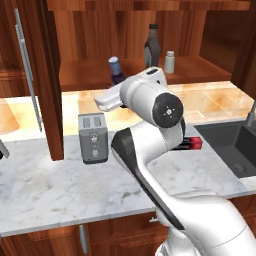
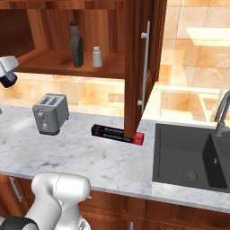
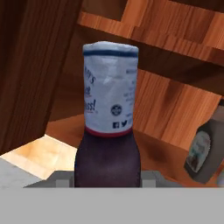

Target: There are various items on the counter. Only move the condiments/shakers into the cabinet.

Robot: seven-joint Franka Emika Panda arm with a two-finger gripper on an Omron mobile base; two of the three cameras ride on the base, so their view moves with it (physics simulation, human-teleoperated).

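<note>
The smaller dark bottle [image 3: 107, 148], with a pale bluish printed top, is held tilted between my gripper's [image 3: 106, 177] fingers, which are shut on its lower body. In the left base view this bottle [image 1: 116, 70] is at the front left of the shelf [image 1: 200, 70] in the open reddish-brown cabinet [image 1: 30, 100]; whether it rests on the shelf cannot be told. The wide dark sauce bottle [image 1: 152, 45] and the small grey-white shaker [image 1: 170, 61] stand further right on that shelf, as the right base view shows: sauce bottle [image 2: 76, 45], shaker [image 2: 97, 57].
A silver toaster [image 1: 93, 137] stands on the marbled counter [image 1: 60, 185] below the shelf. The long dark box with red ends [image 2: 117, 133] lies near the cabinet door [image 2: 134, 67] with its metal handle [image 2: 144, 67]. A dark sink [image 2: 193, 157] lies to the right.
</note>
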